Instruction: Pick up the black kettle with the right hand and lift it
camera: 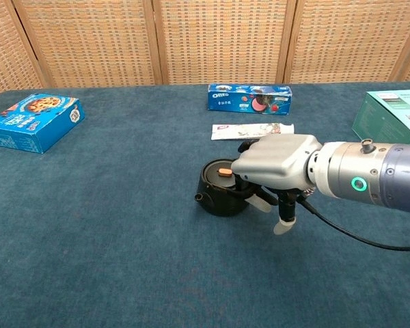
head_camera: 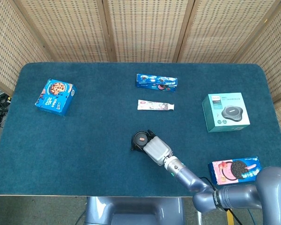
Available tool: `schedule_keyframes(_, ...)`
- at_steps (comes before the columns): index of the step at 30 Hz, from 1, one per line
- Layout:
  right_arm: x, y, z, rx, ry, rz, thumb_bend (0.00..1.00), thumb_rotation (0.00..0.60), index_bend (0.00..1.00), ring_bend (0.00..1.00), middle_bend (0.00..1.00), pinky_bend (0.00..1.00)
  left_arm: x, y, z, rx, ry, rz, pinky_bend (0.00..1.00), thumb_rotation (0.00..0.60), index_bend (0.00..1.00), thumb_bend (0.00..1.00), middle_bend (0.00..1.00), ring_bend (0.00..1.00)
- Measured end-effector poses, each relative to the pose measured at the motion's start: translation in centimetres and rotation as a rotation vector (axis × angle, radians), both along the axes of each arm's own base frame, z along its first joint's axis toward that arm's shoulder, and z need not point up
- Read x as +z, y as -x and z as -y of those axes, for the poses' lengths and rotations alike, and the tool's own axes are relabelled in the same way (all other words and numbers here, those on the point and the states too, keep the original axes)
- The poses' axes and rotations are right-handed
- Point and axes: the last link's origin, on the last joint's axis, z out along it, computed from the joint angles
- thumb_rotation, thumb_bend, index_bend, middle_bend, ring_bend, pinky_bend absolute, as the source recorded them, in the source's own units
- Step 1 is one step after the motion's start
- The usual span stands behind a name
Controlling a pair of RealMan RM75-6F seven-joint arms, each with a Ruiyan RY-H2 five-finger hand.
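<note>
The black kettle [head_camera: 139,139] [camera: 217,194], small and round with an orange knob on its lid, stands on the blue table cloth near the front middle. My right hand [head_camera: 155,149] [camera: 277,164] lies over the kettle's right side, with its fingers [camera: 258,202] curled in around the handle there. The thumb hangs down apart from the kettle. The palm hides the handle itself. My left hand shows in neither view.
A toothpaste tube [head_camera: 155,106] and an Oreo box [head_camera: 156,81] lie behind the kettle. A teal box [head_camera: 225,112] stands at the right, a pink Oreo pack [head_camera: 235,169] at the front right, a blue cookie box [head_camera: 55,96] at the far left.
</note>
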Motion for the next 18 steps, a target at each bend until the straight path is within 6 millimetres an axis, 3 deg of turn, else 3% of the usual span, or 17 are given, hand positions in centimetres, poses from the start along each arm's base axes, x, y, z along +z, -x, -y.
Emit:
schedule_keyframes(9,1.2,-2.2,1.1,-0.068,0.001,0.147,0.00,0.600,0.99,0.73,0.88,0.00,0.3,0.1,0.1,-0.001,-0.007,0.009,0.00,0.600,0.00,0.00,0.00,0.00)
schedule_keyframes(18,2.4,-3.4,1.9,-0.141,-0.015,0.270,0.00,0.579,1.00,0.81,0.94,0.00,0.5,0.2,0.1,0.000,-0.011,0.015,0.00,0.600,0.00,0.00,0.00,0.00)
